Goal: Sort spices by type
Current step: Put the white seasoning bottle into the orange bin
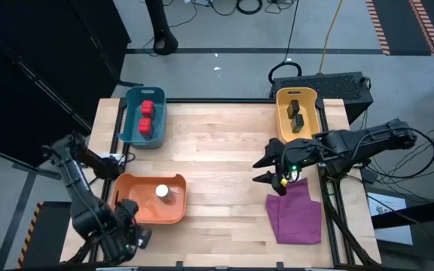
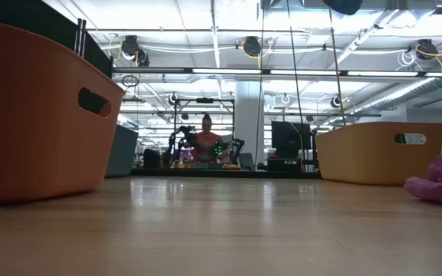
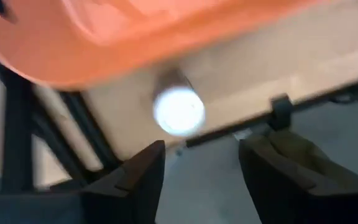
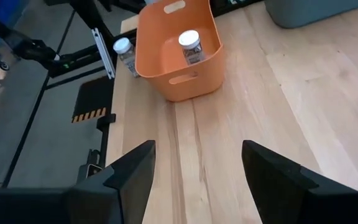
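Two red boxy spices (image 1: 146, 117) lie in the teal bin (image 1: 132, 132) at the far left. Two dark grey ones (image 1: 295, 113) lie in the yellow bin (image 1: 281, 102) at the far right. One clear jar with a white lid (image 1: 162, 192) stands in the orange bin (image 1: 138, 214) at the near left. A second jar (image 4: 124, 53) is upright just outside that bin's near wall, by the table's edge. My left gripper (image 3: 201, 146) hangs open above it, the white lid (image 3: 179, 111) showing just beyond the fingertips. My right gripper (image 1: 266, 169) is open over the table's middle right, holding nothing.
A purple cloth (image 1: 296, 214) lies crumpled at the near right, below my right gripper. Bare wood stretches between the bins in the table's middle. The table's black frame rail (image 4: 104, 53) runs right beside the outer jar. People and equipment show in the room behind.
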Action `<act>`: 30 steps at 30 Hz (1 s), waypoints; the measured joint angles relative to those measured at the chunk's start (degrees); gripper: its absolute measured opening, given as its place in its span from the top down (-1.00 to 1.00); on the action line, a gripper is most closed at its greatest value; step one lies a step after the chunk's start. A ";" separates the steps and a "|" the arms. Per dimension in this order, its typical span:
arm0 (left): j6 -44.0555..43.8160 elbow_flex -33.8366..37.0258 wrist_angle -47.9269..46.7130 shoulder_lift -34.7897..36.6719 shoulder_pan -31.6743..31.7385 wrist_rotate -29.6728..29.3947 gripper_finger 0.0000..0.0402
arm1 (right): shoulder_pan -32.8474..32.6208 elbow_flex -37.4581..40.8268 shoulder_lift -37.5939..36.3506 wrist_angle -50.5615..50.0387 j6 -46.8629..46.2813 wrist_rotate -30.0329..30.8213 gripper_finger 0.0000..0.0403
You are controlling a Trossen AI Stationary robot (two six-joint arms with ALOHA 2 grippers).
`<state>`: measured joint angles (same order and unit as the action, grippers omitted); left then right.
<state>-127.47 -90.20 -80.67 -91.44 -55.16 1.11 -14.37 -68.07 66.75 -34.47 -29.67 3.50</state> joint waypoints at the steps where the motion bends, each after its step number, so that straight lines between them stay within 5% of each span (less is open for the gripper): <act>1: -1.27 1.11 2.60 0.00 -0.82 -0.34 -0.07 | 0.00 0.00 0.42 0.04 -0.13 -0.01 -0.10; 13: -2.68 11.79 8.56 -0.04 -1.91 -0.33 -0.09 | 0.00 0.00 4.14 1.84 -1.70 -0.49 -0.10; 30: -0.85 12.82 11.30 -0.07 -1.97 0.71 -0.10 | 0.07 0.00 4.23 2.71 -2.47 0.01 -0.10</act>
<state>-128.32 -77.38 -69.37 -91.50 -57.12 1.82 -14.31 -68.07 70.98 -31.76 -32.14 3.51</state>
